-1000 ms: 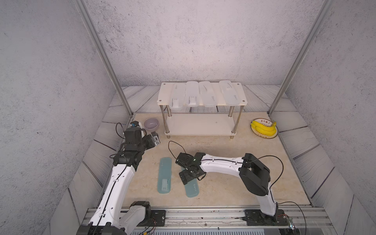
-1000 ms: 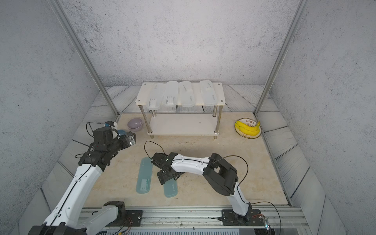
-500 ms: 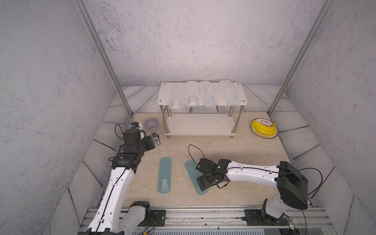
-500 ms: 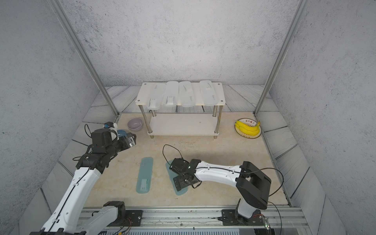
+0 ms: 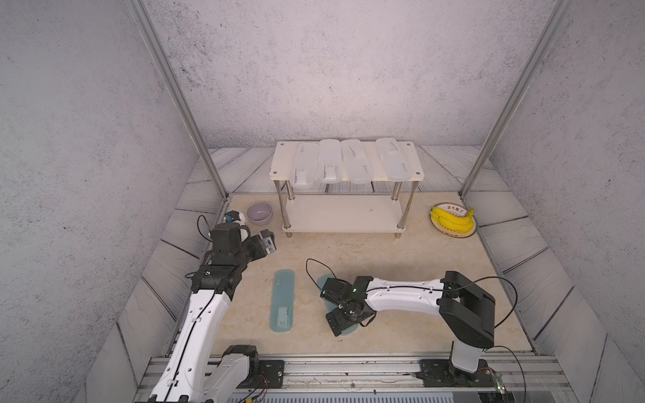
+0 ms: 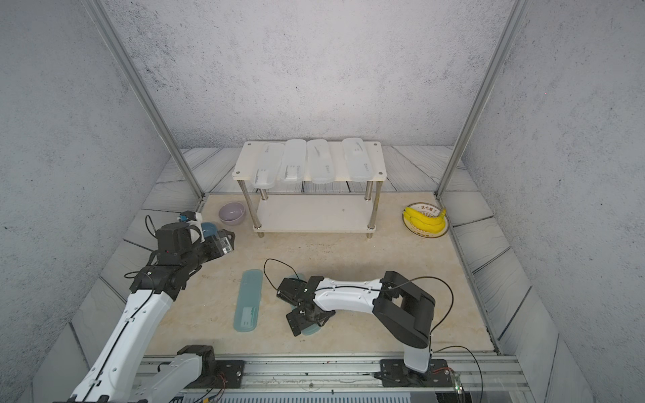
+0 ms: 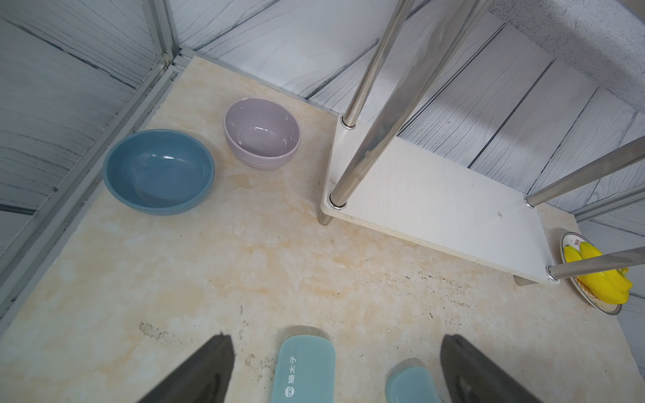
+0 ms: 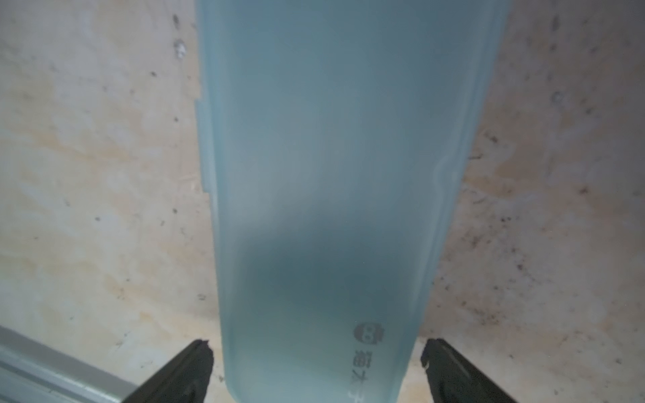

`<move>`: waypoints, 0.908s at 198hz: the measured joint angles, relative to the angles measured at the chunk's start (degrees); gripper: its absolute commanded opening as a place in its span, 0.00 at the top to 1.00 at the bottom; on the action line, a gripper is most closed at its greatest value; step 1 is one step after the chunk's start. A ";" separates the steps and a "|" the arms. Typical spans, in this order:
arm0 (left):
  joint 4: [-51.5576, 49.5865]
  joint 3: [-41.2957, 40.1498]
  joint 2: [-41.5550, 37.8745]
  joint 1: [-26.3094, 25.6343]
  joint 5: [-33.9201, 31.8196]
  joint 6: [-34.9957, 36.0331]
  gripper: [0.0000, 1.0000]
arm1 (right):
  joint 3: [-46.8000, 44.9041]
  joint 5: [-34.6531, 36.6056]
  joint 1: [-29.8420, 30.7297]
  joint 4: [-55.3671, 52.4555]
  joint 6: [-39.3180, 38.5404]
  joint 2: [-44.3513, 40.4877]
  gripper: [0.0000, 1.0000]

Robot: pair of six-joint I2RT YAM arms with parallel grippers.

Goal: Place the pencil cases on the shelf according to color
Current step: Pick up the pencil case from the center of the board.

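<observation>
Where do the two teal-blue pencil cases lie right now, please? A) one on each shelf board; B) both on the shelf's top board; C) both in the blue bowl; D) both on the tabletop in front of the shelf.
D: one teal-blue case lies free on the tabletop, the second teal-blue case lies there between the open jaws of the right gripper, and the shelf holds only frosted white cases.

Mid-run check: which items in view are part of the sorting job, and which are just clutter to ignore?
Part of the job:
- teal case with the white label, lying on the table
- teal case between the open jaws of the right gripper
- four frosted white cases on the top board
- shelf

Just lying about:
- lilac bowl
- blue bowl
- bananas on a plate
</observation>
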 measured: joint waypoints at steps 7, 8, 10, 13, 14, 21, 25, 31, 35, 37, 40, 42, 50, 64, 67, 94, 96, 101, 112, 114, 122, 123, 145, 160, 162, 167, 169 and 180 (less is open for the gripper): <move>0.00 0.00 -0.22 0.00 -0.02 0.00 0.01 | 0.31 0.00 0.00 -0.33 0.00 0.59 0.00; 0.00 0.00 -0.24 0.00 -0.02 0.00 0.01 | 0.33 0.00 0.00 -0.37 0.00 0.63 0.00; 0.00 0.00 -0.26 0.00 0.00 0.02 0.01 | 0.42 0.00 0.00 -0.50 0.00 0.74 0.00; 0.00 0.00 -0.35 0.00 -0.02 0.02 0.01 | 0.50 0.00 0.00 -0.72 0.00 0.87 0.00; 0.00 0.00 -0.35 0.00 -0.02 0.02 0.01 | 0.52 0.00 0.00 -0.79 0.00 0.90 0.00; 0.00 0.00 -0.44 0.00 -0.04 0.02 0.01 | 0.70 0.02 0.00 -1.20 0.02 1.09 0.00; 0.00 0.00 -0.48 0.00 -0.07 0.02 0.01 | 0.79 0.04 0.00 -1.40 0.02 1.18 0.00; 0.00 0.00 -0.48 0.00 -0.07 0.02 0.01 | 0.90 0.04 0.00 -1.64 0.02 1.27 0.00; 0.00 0.00 -0.48 0.00 -0.07 0.02 0.01 | 1.01 0.04 0.00 -1.88 0.04 1.33 0.00; 0.00 0.00 -0.48 0.00 -0.07 0.02 0.01 | 1.07 0.04 0.00 -1.99 0.02 1.38 0.00; 0.00 0.00 -0.48 0.00 -0.07 0.02 0.01 | 1.18 0.04 0.00 -2.21 0.04 1.49 0.00; 0.00 0.00 -0.48 0.00 -0.07 0.02 0.01 | 1.25 0.04 0.00 -2.29 0.04 1.55 0.00; 0.00 0.00 -0.46 0.00 -0.07 0.02 0.01 | 1.64 0.04 0.00 -2.67 0.04 1.95 0.00; 0.00 0.00 -0.46 0.00 -0.07 0.02 0.01 | 2.45 0.09 0.00 -3.43 0.07 2.78 0.00; 0.00 0.00 -0.44 0.00 -0.04 0.02 0.01 | 2.56 0.11 0.00 -3.48 0.09 2.82 0.00; 0.02 0.00 -0.42 0.00 -0.07 0.02 0.01 | 2.64 0.20 0.00 -4.00 0.44 2.89 0.04; 0.02 0.00 -0.42 0.00 -0.07 0.02 0.01 | 2.64 0.20 0.00 -4.02 0.44 2.89 0.05; 0.02 0.00 -0.42 0.00 -0.07 0.02 0.01 | 2.64 0.22 0.00 -4.04 0.48 2.89 0.06; 0.02 0.00 -0.42 0.00 -0.07 0.04 0.01 | 2.64 0.33 0.00 -4.07 0.46 2.89 0.11; 0.02 0.00 -0.42 0.00 -0.07 0.02 0.01 | 2.62 0.33 0.00 -4.04 0.52 2.89 0.12; 0.02 0.00 -0.42 0.00 -0.07 0.02 0.01 | 2.60 0.37 0.00 -4.04 0.52 2.89 0.17; 0.02 0.00 -0.42 0.00 -0.07 0.02 0.01 | 2.60 0.37 0.00 -4.04 0.50 2.89 0.18; 0.00 0.00 -0.46 0.00 -0.11 0.04 0.01 | 2.01 0.81 0.00 -3.63 0.81 2.25 0.32; -0.04 0.00 -0.66 0.00 -0.17 0.09 0.01 | 0.46 1.53 0.00 -3.13 1.22 0.79 0.38; -0.07 0.00 -0.70 0.00 -0.20 0.09 0.01 | 0.20 1.64 0.00 -3.13 1.31 0.52 0.39; -0.07 0.00 -0.83 0.00 -0.24 0.15 0.01 | -0.52 2.19 0.00 -3.13 1.57 -0.24 0.41; -0.07 0.00 -0.90 0.00 -0.28 0.22 0.01 | -0.85 2.27 0.00 -3.15 1.66 -0.59 0.42; -0.07 0.00 -1.22 0.00 -0.44 0.33 0.01 | -2.58 3.67 0.00 -3.10 2.27 -2.67 0.46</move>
